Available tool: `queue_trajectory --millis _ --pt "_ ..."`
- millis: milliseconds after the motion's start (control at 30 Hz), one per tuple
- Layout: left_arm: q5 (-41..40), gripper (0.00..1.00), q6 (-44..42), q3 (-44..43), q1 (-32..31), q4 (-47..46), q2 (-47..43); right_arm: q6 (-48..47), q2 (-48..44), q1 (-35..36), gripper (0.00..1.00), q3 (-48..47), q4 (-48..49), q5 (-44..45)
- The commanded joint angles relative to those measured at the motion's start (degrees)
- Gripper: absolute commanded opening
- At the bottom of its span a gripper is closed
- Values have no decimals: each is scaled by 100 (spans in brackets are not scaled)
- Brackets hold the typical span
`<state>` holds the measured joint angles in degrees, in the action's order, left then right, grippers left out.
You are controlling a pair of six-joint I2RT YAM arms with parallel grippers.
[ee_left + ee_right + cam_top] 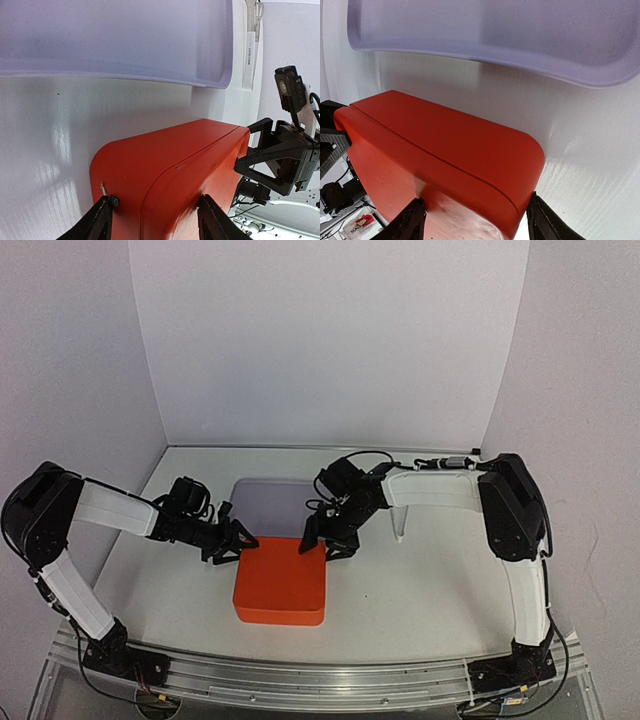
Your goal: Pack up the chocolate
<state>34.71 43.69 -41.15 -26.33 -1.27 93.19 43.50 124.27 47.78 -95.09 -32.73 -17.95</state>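
No chocolate shows in any view. A closed red box (280, 585) lies on the white table in front of the arms. My left gripper (232, 543) straddles its far-left corner. In the left wrist view the red box (170, 165) fills the space between the jaws of the left gripper (157, 217), and both fingertips rest against it. My right gripper (325, 540) straddles the far-right corner. In the right wrist view the jaws of the right gripper (476, 220) stand wide across the red box (445, 145), one tip on the lid, the other beside the corner.
A pale lavender tray (275, 495) lies just behind the box, close to both grippers. White plastic tongs (400, 525) lie to its right, under the right arm. White walls enclose the table at the back and sides.
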Motion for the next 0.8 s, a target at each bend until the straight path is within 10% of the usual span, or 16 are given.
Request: queue_trajectory --millis 0,367,767 --pt "-8 48 261 347 5 154 320 216 189 -58 62 180 32 -142" --pt "-87 28 732 580 5 459 1278 647 598 -207 47 655 38 -443" --pt "-173 29 1104 698 -15 734 1498 784 887 -340 40 963 38 -739"
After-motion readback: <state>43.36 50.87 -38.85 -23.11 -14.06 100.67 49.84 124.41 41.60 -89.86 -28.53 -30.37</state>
